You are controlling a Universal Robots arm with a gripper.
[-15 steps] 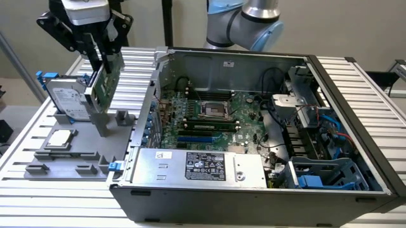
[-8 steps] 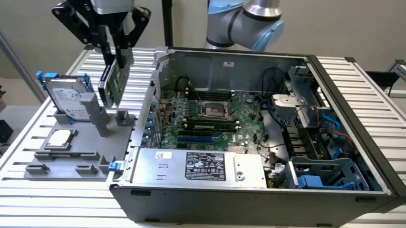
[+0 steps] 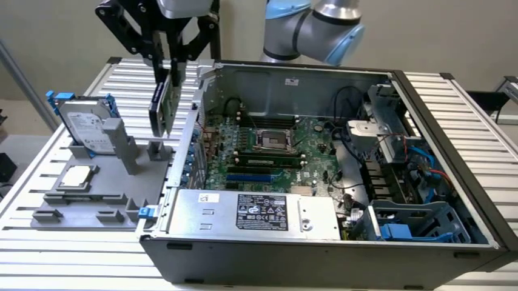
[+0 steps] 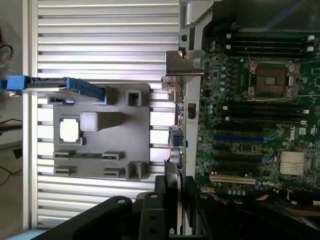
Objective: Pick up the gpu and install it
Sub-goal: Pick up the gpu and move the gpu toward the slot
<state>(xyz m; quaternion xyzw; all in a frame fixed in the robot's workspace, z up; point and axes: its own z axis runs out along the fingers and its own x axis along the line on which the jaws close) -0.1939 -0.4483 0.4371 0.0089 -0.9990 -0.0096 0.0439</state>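
Clamping one gpu (image 3: 161, 108) by its top edge in the partly closed jaws of the single gripper (image 3: 170, 63); hanging it upright straight below the jaws, above one gray fixture (image 3: 89, 200), just beside one open computer case (image 3: 324, 248); showing one hard drive (image 3: 85, 130) standing and one CPU chip (image 3: 75, 176) lying on that fixture.

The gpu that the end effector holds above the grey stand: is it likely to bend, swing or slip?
The gpu looks thin and flat, so it is probably stiff and light for its size. It hangs upright from the end effector, gripped only near its upper edge, so it might pivot or slip if it bumps the case wall.
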